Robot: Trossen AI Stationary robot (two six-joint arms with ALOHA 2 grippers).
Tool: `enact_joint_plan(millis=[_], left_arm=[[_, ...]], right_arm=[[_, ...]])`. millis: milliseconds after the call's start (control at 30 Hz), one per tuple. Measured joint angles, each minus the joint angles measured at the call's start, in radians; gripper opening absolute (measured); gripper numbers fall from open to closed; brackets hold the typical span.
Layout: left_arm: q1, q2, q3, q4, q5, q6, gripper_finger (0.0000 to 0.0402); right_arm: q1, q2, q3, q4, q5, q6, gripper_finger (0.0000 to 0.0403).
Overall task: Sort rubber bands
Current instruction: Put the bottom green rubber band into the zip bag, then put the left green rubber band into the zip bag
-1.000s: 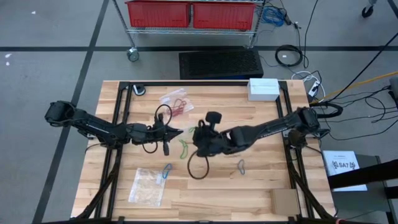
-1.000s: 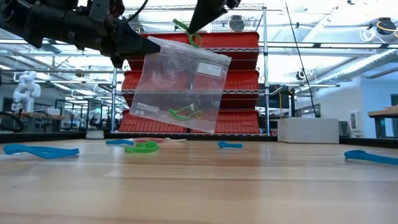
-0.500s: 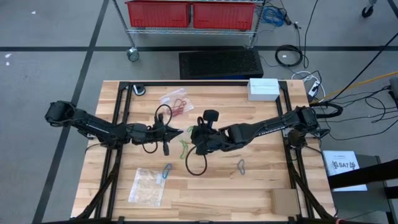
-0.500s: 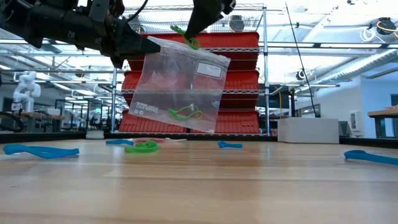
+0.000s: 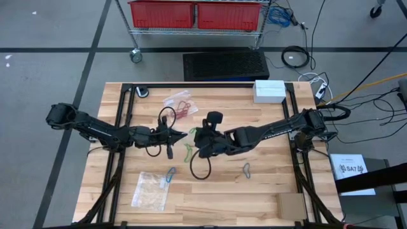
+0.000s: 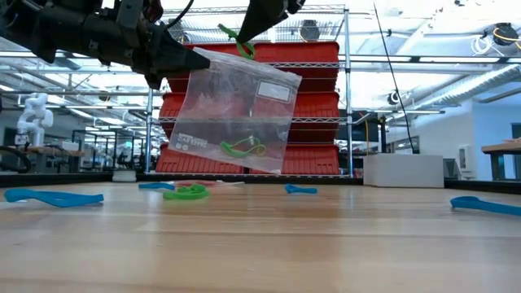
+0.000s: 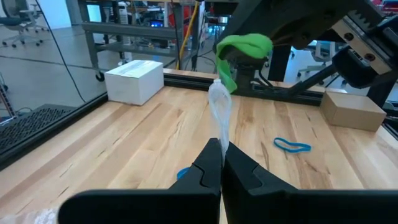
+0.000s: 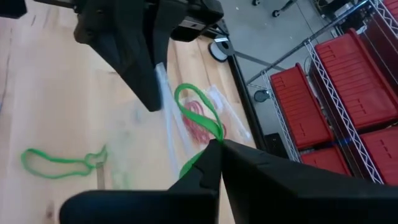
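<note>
My left gripper is shut on a clear plastic bag, which it holds up over the table's middle. One green rubber band lies low inside the bag. My right gripper is shut on another green rubber band. It hovers just over the bag's top edge, close to the left gripper. A third green band lies flat on the table below them. Two blue bands lie nearer the near edge. My left gripper pinches the bag's top edge at one upper corner, coming in level from the table's left. The bag is lifted clear and hangs slack below the fingers, tilted. My right gripper pinches one end of the green band between its two fingertips, coming from the table's right and slanting down. The rest of the band stands out beyond the fingers as an open loop, lifted clear above the bag.
A bag with red bands lies toward the far edge. Another clear bag lies at the near left. A white box sits at the far right and a cardboard piece at the near right.
My right gripper has carried the green band a short way toward the table's left, closer to the left gripper and the bag's held corner. The bag and the left gripper have stayed where they were.
</note>
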Motion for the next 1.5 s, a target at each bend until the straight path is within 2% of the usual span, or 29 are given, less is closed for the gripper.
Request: enact_joint_plan(millis=[433, 767, 1000, 1100, 1267, 1500], left_arm=[[0.0, 0.0, 0.0, 0.0, 0.0, 0.0, 0.0], [0.0, 0.0, 0.0, 0.0, 0.0, -0.002, 0.0], [0.0, 0.0, 0.0, 0.001, 0.0, -0.002, 0.0], [0.0, 0.0, 0.0, 0.001, 0.0, -0.002, 0.0], [0.0, 0.0, 0.0, 0.0, 0.0, -0.001, 0.0], [0.0, 0.0, 0.0, 0.0, -0.015, 0.018, 0.0]], right_arm=[[0.0, 0.0, 0.0, -0.004, 0.014, 0.001, 0.0], [-0.025, 0.039, 0.0, -0.122, -0.132, 0.117, 0.0], [-0.05, 0.054, 0.0, -0.136, -0.218, 0.189, 0.0005], [-0.052, 0.049, 0.0, -0.14, -0.218, 0.199, 0.0029], [-0.05, 0.039, 0.0, -0.137, -0.216, 0.198, 0.0096], [-0.031, -0.036, 0.0, -0.161, -0.214, 0.218, 0.0175]])
